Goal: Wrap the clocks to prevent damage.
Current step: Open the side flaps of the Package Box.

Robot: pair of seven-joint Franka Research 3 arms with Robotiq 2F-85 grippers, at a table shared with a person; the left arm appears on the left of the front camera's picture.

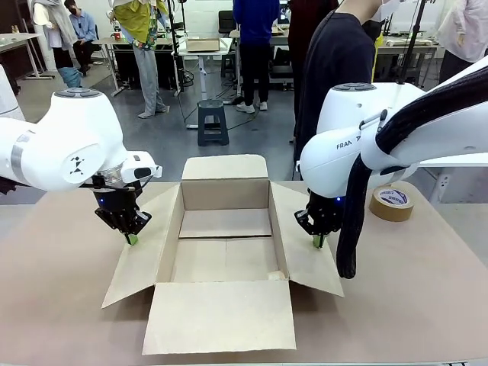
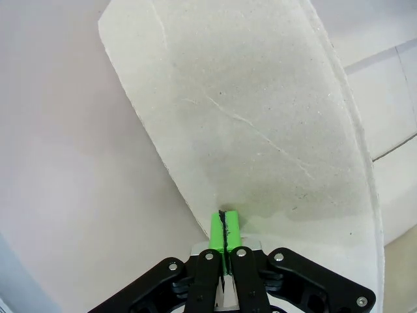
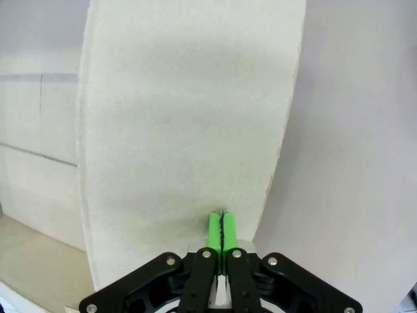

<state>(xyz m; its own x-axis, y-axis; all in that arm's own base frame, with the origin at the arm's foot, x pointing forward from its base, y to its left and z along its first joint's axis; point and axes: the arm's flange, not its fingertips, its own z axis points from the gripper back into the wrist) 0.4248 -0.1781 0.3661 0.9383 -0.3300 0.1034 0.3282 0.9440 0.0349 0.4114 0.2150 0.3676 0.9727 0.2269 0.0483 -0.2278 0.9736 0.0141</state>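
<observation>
An open cardboard box (image 1: 223, 259) sits at the middle of the counter (image 1: 61, 297) with all four flaps spread outward and its bare floor showing.

The left fingers (image 1: 132, 239) are at 9 o'clock from the box. They are pressed together, with their green tips down on the outer edge of the left flap (image 1: 142, 255). From the left wrist, the left fingers (image 2: 220, 231) show their pads meeting along a thin dark seam, and the tips touch the left flap (image 2: 247, 117) near its rim.

The right fingers (image 1: 319, 242) are at 3 o'clock from the box. They are also together, with the tips resting on the right flap (image 1: 305, 255). From the right wrist, the right fingers (image 3: 219, 231) have both pads flush and point onto the right flap (image 3: 189, 117).

A roll of brown tape (image 1: 392, 202) lies flat on the counter at 2 o'clock from the box, well apart from it. A person in a dark top (image 1: 339, 69) stands at 12 o'clock, beyond the far flap (image 1: 225, 167).
</observation>
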